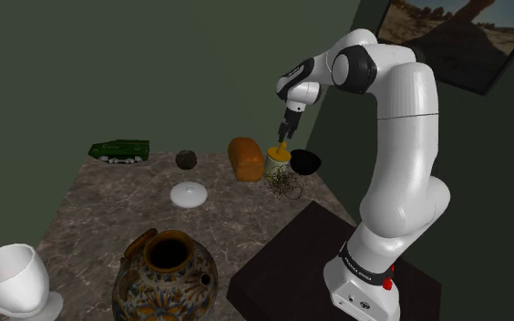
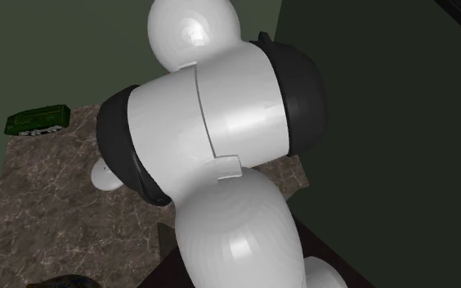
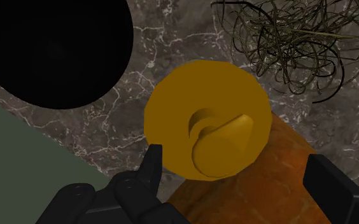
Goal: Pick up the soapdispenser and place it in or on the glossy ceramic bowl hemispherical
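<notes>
The soap dispenser [image 1: 278,160] is a yellow bottle with a pump top, standing on the marble table between an orange-brown loaf [image 1: 245,158] and the black glossy bowl [image 1: 305,162]. My gripper [image 1: 284,139] hangs directly over its pump. From the wrist, the dispenser [image 3: 204,118] is seen from above, with the bowl [image 3: 51,51] a dark round hollow just beyond it. My gripper [image 3: 235,172] is open; its fingers [image 3: 150,167] stand apart on either side of the pump head, not clasping it.
A tangle of wire [image 1: 285,185] lies just in front of the dispenser. Farther along the table are a white dish [image 1: 190,194], a dark ball [image 1: 186,159], a green toy vehicle [image 1: 118,150], a painted vase [image 1: 166,274] and a white cup [image 1: 9,278]. Green walls border the table.
</notes>
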You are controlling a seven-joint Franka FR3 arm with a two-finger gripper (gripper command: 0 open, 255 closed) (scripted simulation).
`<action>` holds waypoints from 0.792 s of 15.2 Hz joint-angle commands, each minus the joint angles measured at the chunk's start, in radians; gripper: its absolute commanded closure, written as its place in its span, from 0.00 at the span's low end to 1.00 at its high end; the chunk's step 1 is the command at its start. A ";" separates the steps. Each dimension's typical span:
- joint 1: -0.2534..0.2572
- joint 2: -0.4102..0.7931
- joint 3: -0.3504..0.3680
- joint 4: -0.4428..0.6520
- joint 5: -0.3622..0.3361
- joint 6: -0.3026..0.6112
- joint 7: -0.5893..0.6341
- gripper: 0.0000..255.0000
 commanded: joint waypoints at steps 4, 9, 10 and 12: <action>-0.011 0.049 0.013 0.004 0.020 0.042 -0.015 0.00; -0.014 0.068 0.019 -0.002 0.028 0.067 -0.020 0.00; -0.014 0.068 0.019 -0.002 0.028 0.067 -0.020 0.00; -0.014 0.068 0.019 -0.002 0.028 0.067 -0.020 0.00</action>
